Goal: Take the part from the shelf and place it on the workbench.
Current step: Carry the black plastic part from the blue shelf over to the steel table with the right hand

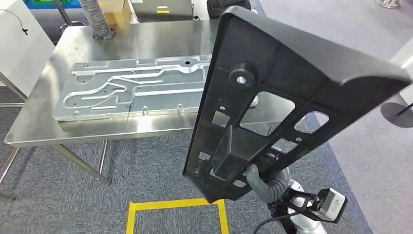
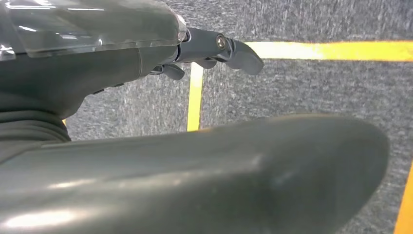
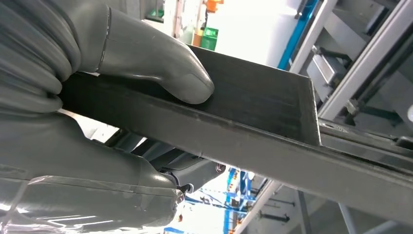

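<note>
Right hand (image 1: 260,178) grips one black part (image 1: 272,97), thumb pressed on its rib, raised near the steel counter (image 1: 146,39). One machined metal plate (image 1: 131,90) lies on it. Left hand (image 2: 146,58) empty, fingers (image 2: 238,51) loosely extended; readable writing: Lenovo.

text: Lenovo | labels: none | brands: Lenovo | numbers: none | signs: none

black cutout part (image 1: 272,97), tilted, held aloft
</note>
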Controlling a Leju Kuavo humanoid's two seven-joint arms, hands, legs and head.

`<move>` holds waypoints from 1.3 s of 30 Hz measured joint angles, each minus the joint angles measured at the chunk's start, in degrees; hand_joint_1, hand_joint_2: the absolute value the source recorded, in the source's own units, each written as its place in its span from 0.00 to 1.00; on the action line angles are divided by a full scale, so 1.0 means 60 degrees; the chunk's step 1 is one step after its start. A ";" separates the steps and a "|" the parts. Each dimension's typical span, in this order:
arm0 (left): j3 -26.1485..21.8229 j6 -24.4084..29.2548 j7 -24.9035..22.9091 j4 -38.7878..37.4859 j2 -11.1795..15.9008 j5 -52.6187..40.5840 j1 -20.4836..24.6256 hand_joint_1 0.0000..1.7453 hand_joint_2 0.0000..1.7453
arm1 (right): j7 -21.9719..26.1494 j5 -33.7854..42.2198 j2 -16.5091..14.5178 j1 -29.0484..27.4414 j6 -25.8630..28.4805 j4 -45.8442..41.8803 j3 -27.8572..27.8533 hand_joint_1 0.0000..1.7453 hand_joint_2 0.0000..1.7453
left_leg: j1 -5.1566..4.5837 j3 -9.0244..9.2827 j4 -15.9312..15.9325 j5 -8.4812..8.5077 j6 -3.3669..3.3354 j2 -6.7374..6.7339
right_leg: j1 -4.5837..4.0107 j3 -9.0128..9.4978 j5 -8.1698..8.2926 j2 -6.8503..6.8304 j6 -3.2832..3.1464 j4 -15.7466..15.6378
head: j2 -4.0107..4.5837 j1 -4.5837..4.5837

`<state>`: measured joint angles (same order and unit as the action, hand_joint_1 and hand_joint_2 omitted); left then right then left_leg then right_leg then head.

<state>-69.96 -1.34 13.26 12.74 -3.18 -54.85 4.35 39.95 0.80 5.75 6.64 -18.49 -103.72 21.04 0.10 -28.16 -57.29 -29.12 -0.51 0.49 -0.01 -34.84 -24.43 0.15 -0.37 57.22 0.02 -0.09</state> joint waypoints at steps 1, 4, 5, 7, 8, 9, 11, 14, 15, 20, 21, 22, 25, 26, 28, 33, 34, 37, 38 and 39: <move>0.0000 -0.0001 -0.0002 0.0000 -0.0002 -0.0006 0.0006 0.00 0.00 | 0.0001 0.0017 0.0005 0.0000 -0.0023 -0.0038 -0.0003 1.00 1.00 | 0.0001 -0.0016 -0.0162 -0.0029 0.0041 -0.0008 | 0.0025 0.0097 -0.0020 0.0003 -0.0059 -0.0055 | 0.0000 0.0000; 0.0000 -0.0009 -0.0006 -0.0003 -0.0018 -0.0030 0.0045 0.00 0.00 | 0.0004 0.0090 0.0005 0.0052 -0.0096 -0.0077 -0.0002 1.00 1.00 | 0.0053 -0.0767 -0.1574 -0.0561 0.0158 -0.0020 | 0.0059 0.0380 -0.0156 -0.0018 -0.0186 -0.0149 | 0.0000 0.0002; 0.0000 -0.0011 -0.0008 -0.0004 -0.0023 -0.0046 0.0043 0.00 0.00 | 0.0003 0.0121 0.0004 0.0062 -0.0133 -0.0077 -0.0002 1.00 1.00 | 0.0073 -0.1173 -0.2188 -0.0832 0.0195 -0.0020 | 0.0055 0.0436 -0.0217 -0.0018 -0.0195 -0.0147 | 0.0000 0.0003; 0.0000 -0.0010 -0.0012 -0.0004 -0.0023 -0.0069 0.0017 0.00 0.00 | 0.0001 0.0181 0.0004 0.0058 -0.0197 -0.0075 -0.0002 1.00 1.00 | 0.0100 -0.1733 -0.2771 -0.1004 0.0244 -0.0022 | 0.0056 0.0577 -0.0355 -0.0003 -0.0178 -0.0138 | 0.0001 0.0004; 0.0000 -0.0010 -0.0014 -0.0004 -0.0022 -0.0076 0.0005 0.00 0.00 | 0.0000 0.0199 0.0004 0.0059 -0.0209 -0.0075 -0.0002 1.00 1.00 | 0.0108 -0.1775 -0.2568 -0.0784 0.0258 -0.0024 | 0.0062 0.0675 -0.0433 0.0004 -0.0158 -0.0132 | 0.0000 0.0004; 0.0000 -0.0010 -0.0015 -0.0004 -0.0020 -0.0077 0.0000 0.00 0.00 | 0.0000 0.0210 0.0004 0.0060 -0.0210 -0.0075 -0.0002 1.00 1.00 | 0.0117 -0.1650 -0.2024 -0.0350 0.0257 -0.0028 | 0.0070 0.0798 -0.0524 0.0008 -0.0129 -0.0127 | 0.0000 0.0004; 0.0000 -0.0010 -0.0016 -0.0005 -0.0020 -0.0082 -0.0006 0.00 0.00 | -0.0001 0.0218 0.0004 0.0068 -0.0209 -0.0074 -0.0002 1.00 1.00 | 0.0112 -0.1277 -0.0736 0.0484 0.0220 -0.0045 | 0.0073 0.1011 -0.0709 0.0003 -0.0039 -0.0113 | 0.0000 0.0003; 0.0000 -0.0007 -0.0024 -0.0007 -0.0024 -0.0080 -0.0006 0.00 0.00 | -0.0003 0.0231 0.0002 0.0085 -0.0238 -0.0074 0.0006 1.00 1.00 | 0.0047 -0.1112 -0.0180 0.0679 0.0034 -0.0041 | 0.0049 0.1086 -0.0843 0.0004 0.0145 -0.0061 | 0.0000 0.0003; -0.0001 -0.0004 -0.0024 -0.0007 -0.0024 -0.0077 -0.0012 0.00 0.00 | -0.0004 0.0235 0.0001 0.0090 -0.0263 -0.0075 0.0012 1.00 1.00 | 0.0051 -0.1067 -0.0169 0.0704 -0.0039 -0.0030 | 0.0051 0.1082 -0.0857 0.0000 0.0206 -0.0027 | -0.0001 0.0003; -0.0005 0.0008 0.0041 -0.0007 -0.0011 -0.0067 0.0007 0.00 0.00 | -0.0005 0.0267 0.0000 0.0161 -0.0337 -0.0078 0.0032 1.00 1.00 | 0.0061 -0.0743 -0.0051 0.0548 -0.0276 -0.0012 | 0.0104 -0.0033 -0.1519 -0.0014 0.0402 0.1956 | 0.0001 0.0000; -0.0006 0.0005 0.0049 -0.0007 -0.0006 -0.0067 0.0005 0.00 0.00 | -0.0005 0.0278 0.0001 0.0158 -0.0337 -0.0076 0.0034 1.00 1.00 | 0.0042 -0.0686 -0.0052 0.0488 -0.0293 -0.0010 | 0.0106 -0.0428 -0.1702 -0.0014 0.0422 0.2470 | 0.0000 0.0000; -0.0008 0.0000 0.0056 -0.0007 -0.0002 -0.0067 -0.0001 0.00 0.00 | -0.0006 0.0295 0.0002 0.0151 -0.0338 -0.0073 0.0035 1.00 1.00 | 0.0021 -0.0612 -0.0052 0.0421 -0.0303 -0.0005 | 0.0107 -0.0706 -0.1739 -0.0014 0.0419 0.2727 | 0.0000 0.0000; -0.0015 -0.0007 0.0057 -0.0008 0.0006 -0.0066 -0.0014 0.00 0.00 | -0.0005 0.0375 0.0004 0.0166 -0.0367 -0.0071 0.0034 1.00 1.00 | -0.0047 -0.0297 -0.0042 0.0181 -0.0305 0.0015 | 0.0035 -0.0581 -0.0682 -0.0017 0.0222 0.1548 | 0.0001 0.0000; -0.0018 -0.0011 0.0059 -0.0015 -0.0004 -0.0066 -0.0011 0.00 0.00 | -0.0003 0.0398 0.0004 0.0176 -0.0378 -0.0070 0.0033 1.00 1.00 | -0.0068 -0.0196 -0.0035 0.0103 -0.0287 0.0018 | -0.0022 -0.0413 -0.0299 -0.0026 0.0112 0.0953 | 0.0001 0.0004; -0.0028 -0.0015 0.0066 -0.0030 -0.0013 -0.0062 -0.0001 0.00 0.00 | -0.0005 0.0426 0.0004 0.0204 -0.0387 -0.0071 0.0030 1.00 1.00 | -0.0061 -0.0110 0.0009 -0.0011 -0.0210 0.0012 | -0.0131 -0.0216 0.0063 -0.0026 -0.0071 0.0208 | 0.0000 0.0001; -0.0052 -0.0001 0.0055 -0.0036 0.0057 0.0000 0.0021 0.00 0.00 | -0.0016 0.0502 0.0014 0.0228 -0.0382 -0.0104 0.0013 1.00 1.00 | -0.0067 -0.0181 -0.0645 -0.0188 0.0047 -0.0018 | -0.0038 0.0242 -0.0016 -0.0011 -0.0275 -0.0152 | 0.0000 0.0003; -0.0059 0.0014 0.0034 -0.0036 0.0077 0.0018 0.0029 0.00 0.00 | -0.0025 0.0514 0.0015 0.0230 -0.0379 -0.0117 0.0014 1.00 1.00 | -0.0039 -0.0463 -0.1158 -0.0381 0.0086 -0.0020 | -0.0021 0.0345 -0.0063 -0.0023 -0.0284 -0.0191 | -0.0001 0.0005; -0.0077 0.0097 -0.0060 -0.0036 0.0137 0.0039 -0.0007 0.00 0.00 | -0.0084 0.0526 0.0015 0.0191 -0.0354 -0.0129 0.0016 1.00 1.00 | 0.0063 -0.1547 -0.2647 -0.0942 0.0238 -0.0023 | 0.0008 0.0557 -0.0272 -0.0015 -0.0263 -0.0196 | 0.0000 0.0007; -0.0084 0.0126 -0.0087 -0.0035 0.0161 0.0047 -0.0025 0.00 0.00 | -0.0103 0.0526 0.0015 0.0172 -0.0345 -0.0129 0.0016 1.00 1.00 | 0.0093 -0.1708 -0.2661 -0.0853 0.0274 -0.0024 | 0.0026 0.0655 -0.0355 -0.0005 -0.0235 -0.0191 | 0.0001 0.0007; -0.0094 0.0149 -0.0106 -0.0035 0.0188 0.0054 -0.0037 0.00 0.00 | -0.0114 0.0526 0.0015 0.0160 -0.0338 -0.0129 0.0016 1.00 1.00 | 0.0122 -0.1698 -0.2329 -0.0542 0.0305 -0.0026 | 0.0051 0.0772 -0.0445 0.0004 -0.0199 -0.0183 | 0.0001 0.0007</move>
<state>-70.53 -0.44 12.62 12.54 -2.05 -54.53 4.12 39.27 3.96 5.84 7.61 -20.52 -104.50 21.14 0.83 -38.34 -71.26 -32.37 1.32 0.33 0.29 -30.21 -27.10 0.17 -1.56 56.13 0.02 -0.04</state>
